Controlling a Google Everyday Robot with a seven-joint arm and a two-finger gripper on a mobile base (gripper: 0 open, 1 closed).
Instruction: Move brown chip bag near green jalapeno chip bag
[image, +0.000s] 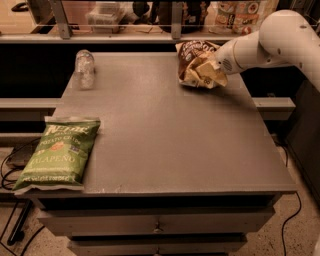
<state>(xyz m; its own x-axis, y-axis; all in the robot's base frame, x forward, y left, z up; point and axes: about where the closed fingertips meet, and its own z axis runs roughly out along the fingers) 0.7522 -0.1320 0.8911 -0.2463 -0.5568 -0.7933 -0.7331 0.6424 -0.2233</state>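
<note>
Bench (165, 150) first: a big grey top that fills most of the view, with a drawer front (157, 225) under its front edge. Next biggest is the white arm (280, 40), coming in from the right over the back right corner. Its gripper (219, 67) is pressed right into the right side of the brown chip bag (197, 62). The end of it is buried in the crinkles, about a quarter open and closing, so honestly I can't tell whether it has actual hold of the bag or is just touching it.

The green jalapeno chip bag (60, 152) lies flat at the front left corner, white lettering up top, JALAPENO across it and a pale strip at the near end, and its left side hangs a bit over the edge. The brown one sits at the back right, well apart from it. It's all scrunched up, dark brown on top with pale tan folds below. A clear plastic bottle (84, 68) stands upright at the back left.
</note>
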